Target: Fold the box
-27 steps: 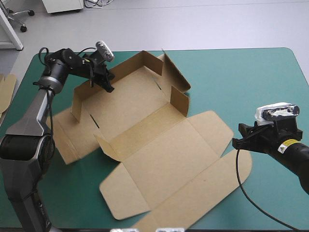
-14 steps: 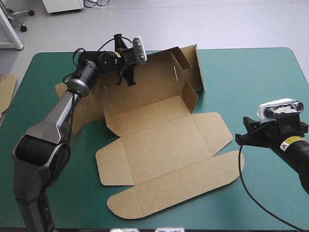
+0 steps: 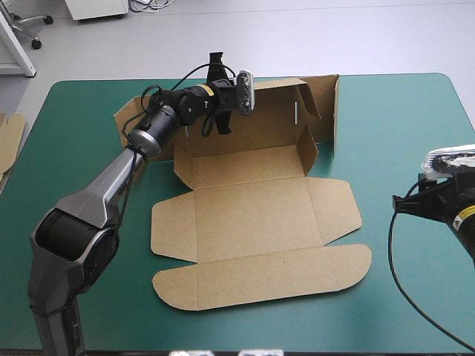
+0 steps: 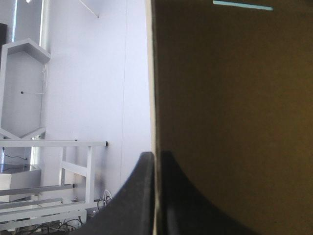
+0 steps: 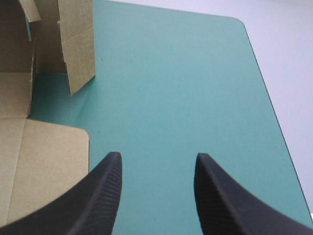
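Observation:
The brown box [image 3: 252, 215] lies in the middle of the teal-green cover, its lid and front flaps flat toward the near edge. Its back wall [image 3: 274, 122] and two short side walls stand raised. My left gripper [image 3: 217, 124] is at the top edge of the back wall, near its middle. In the left wrist view this gripper [image 4: 155, 164] is shut on the board edge [image 4: 230, 112], one finger on each face. My right gripper [image 3: 407, 202] hovers near the table's right edge, clear of the box. Its fingers [image 5: 157, 159] stand open over bare cover, the box's flap [image 5: 76, 44] ahead to one side.
A loose outer flap [image 3: 328, 111] stands upright at the box's far right corner. Edges of more brown board [image 3: 9, 141] show at the table's left edge. Bare teal-green cover [image 3: 401, 133] lies between the box and the right edge.
My left gripper has swung right along the far side with the back wall in it, turning the box square to the table. My right gripper has drawn back toward the right edge.

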Robot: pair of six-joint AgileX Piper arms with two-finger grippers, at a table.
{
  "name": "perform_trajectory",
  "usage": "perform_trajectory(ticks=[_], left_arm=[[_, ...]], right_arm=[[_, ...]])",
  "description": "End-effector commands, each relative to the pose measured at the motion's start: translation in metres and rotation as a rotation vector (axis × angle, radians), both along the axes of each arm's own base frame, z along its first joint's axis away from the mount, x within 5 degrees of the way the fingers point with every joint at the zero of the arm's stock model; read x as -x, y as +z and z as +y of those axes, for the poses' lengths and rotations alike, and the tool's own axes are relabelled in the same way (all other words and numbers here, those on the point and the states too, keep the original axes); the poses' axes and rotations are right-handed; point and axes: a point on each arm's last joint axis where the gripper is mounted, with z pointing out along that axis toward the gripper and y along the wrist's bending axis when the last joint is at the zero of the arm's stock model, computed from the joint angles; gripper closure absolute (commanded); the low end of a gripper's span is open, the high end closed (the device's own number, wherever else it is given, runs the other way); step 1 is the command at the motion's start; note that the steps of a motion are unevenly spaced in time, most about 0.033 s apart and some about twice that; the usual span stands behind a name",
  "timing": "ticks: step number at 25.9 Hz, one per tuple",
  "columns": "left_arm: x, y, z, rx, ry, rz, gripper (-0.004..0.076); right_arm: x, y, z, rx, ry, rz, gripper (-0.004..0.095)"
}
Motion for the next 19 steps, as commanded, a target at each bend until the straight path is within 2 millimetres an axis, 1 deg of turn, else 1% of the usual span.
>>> perform_trajectory(ticks=[1,4,6,9,10,13,14,15,16,17,18,19], left_arm=[[0.021,0.037,-0.015,0.123,-0.013,-0.139,0.0738],[0.035,0.029,-0.035,0.115,-0.056,-0.144,0.0738],[0.046,0.024,-0.048,0.105,-0.083,-0.159,0.0738],[0.058,0.02,-0.059,0.132,-0.087,-0.127,0.0738],[0.061,0.019,-0.061,0.142,-0.082,-0.109,0.0738],[0.068,0.012,-0.063,0.056,-0.079,-0.093,0.0738],[0.07,0.011,-0.061,0.043,-0.026,-0.052,0.0738],[0.071,0.012,-0.06,0.044,-0.001,-0.047,0.0738],[0.074,0.013,-0.058,0.032,0.07,-0.032,0.0738],[0.075,0.013,-0.058,0.034,0.106,-0.021,0.0738],[0.081,0.01,-0.059,-0.021,0.167,-0.018,0.0738],[0.084,0.009,-0.06,-0.042,0.19,-0.014,0.0738]], right_arm=[[0.004,0.008,-0.005,0.019,-0.036,0.015,0.0464],[0.008,0.003,-0.006,0.007,-0.066,0.089,0.0464],[0.009,0.001,-0.006,-0.005,-0.07,0.102,0.0464],[0.009,0.001,-0.006,-0.014,-0.068,0.101,0.0464],[0.009,0.001,-0.005,-0.021,-0.07,0.101,0.0464],[0.009,0.001,-0.004,-0.037,-0.068,0.104,0.0464],[0.008,0.002,-0.004,-0.043,-0.063,0.096,0.0464],[0.008,0.002,-0.003,-0.05,-0.06,0.086,0.0464],[0.006,0.004,-0.001,-0.065,-0.047,0.066,0.0464],[0.005,0.004,-0.001,-0.071,-0.041,0.054,0.0464],[0.0,0.004,0.001,-0.077,-0.032,0.049,0.0464],[-0.004,0.002,0.002,-0.083,-0.031,0.057,0.0464]])
